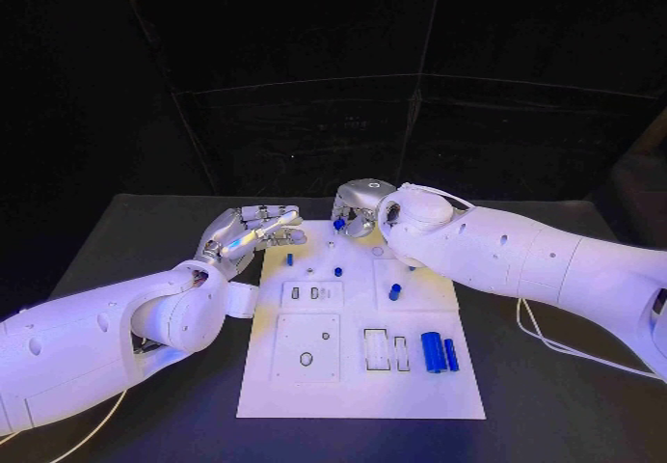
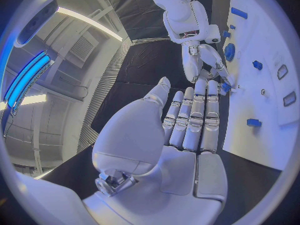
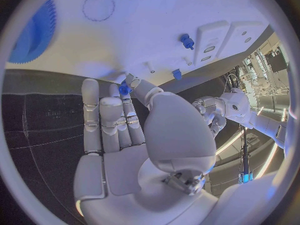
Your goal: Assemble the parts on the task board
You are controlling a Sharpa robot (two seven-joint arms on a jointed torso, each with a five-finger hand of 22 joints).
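Right hand point(image 1: 358, 208) about to let go: pinching a small blue part point(image 3: 124, 89) at the far edge of the task board point(image 1: 361, 391).
Left hand point(image 1: 254, 230) idle beside the board's far-left corner, fingers straight, holding nothing. Next, probably: open the right hand and release the part where it is. Other blue parts point(image 1: 440, 351) lie on the board nearer the robot.

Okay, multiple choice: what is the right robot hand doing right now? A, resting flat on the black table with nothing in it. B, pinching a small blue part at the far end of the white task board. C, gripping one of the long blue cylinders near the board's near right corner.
B: the right robot hand pinches a small blue part at its fingertips, over the far end of the white task board.
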